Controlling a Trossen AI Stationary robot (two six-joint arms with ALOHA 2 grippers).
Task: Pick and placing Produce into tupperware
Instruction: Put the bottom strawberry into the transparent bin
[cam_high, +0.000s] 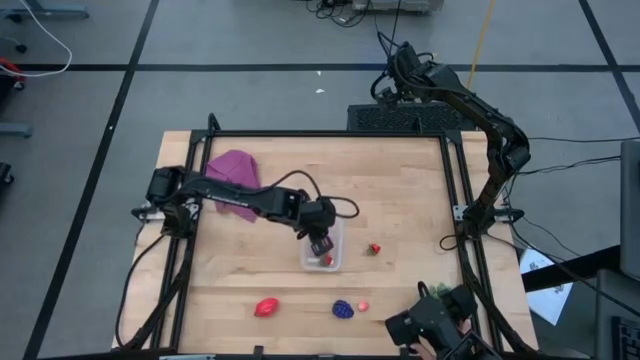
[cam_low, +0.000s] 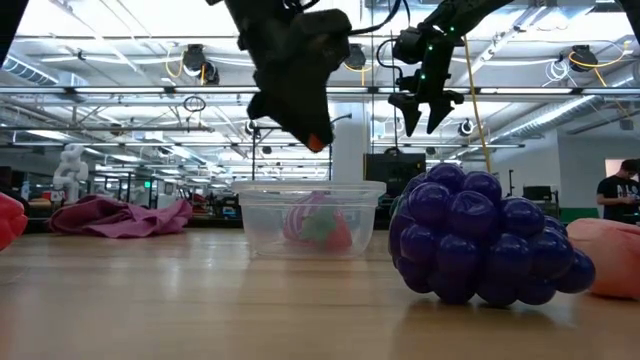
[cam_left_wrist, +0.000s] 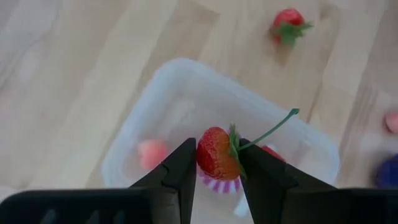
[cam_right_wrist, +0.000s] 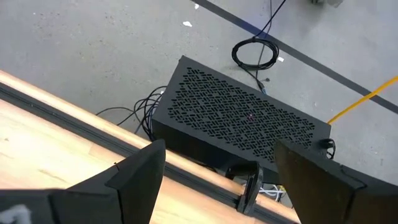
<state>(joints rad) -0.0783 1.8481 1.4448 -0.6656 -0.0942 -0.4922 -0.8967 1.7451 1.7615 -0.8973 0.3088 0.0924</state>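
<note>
My left gripper (cam_high: 320, 241) hangs over the clear tupperware (cam_high: 334, 262) at the table's middle, shut on a small red strawberry (cam_left_wrist: 214, 152) with a green stem. It also shows in the low view (cam_low: 318, 140), above the tub (cam_low: 260, 215). In the tub lie a pink piece (cam_left_wrist: 151, 152), a magenta striped piece (cam_left_wrist: 217, 185) and a red one (cam_left_wrist: 272, 152). On the table lie a strawberry (cam_high: 374, 248), a larger red piece (cam_high: 266, 307), a dark purple fruit (cam_high: 343, 309) and a tiny pink piece (cam_high: 363, 305). My right gripper (cam_high: 385, 90) is open and empty beyond the table's far edge. My left gripper pinches the strawberry's red body (cam_left_wrist: 208, 155) between its two fingers, from above, pointing down. The green leaves and thin stem (cam_left_wrist: 273, 127) stick out to one side. The berry is lifted clear, above the tub's open top.
A magenta cloth (cam_high: 235, 172) lies at the far left of the table. A black perforated box (cam_right_wrist: 236, 115) stands on the floor behind the far edge. A dark device (cam_high: 430, 320) sits at the near right corner. The purple fruit (cam_low: 480, 240) stands close to the low camera.
</note>
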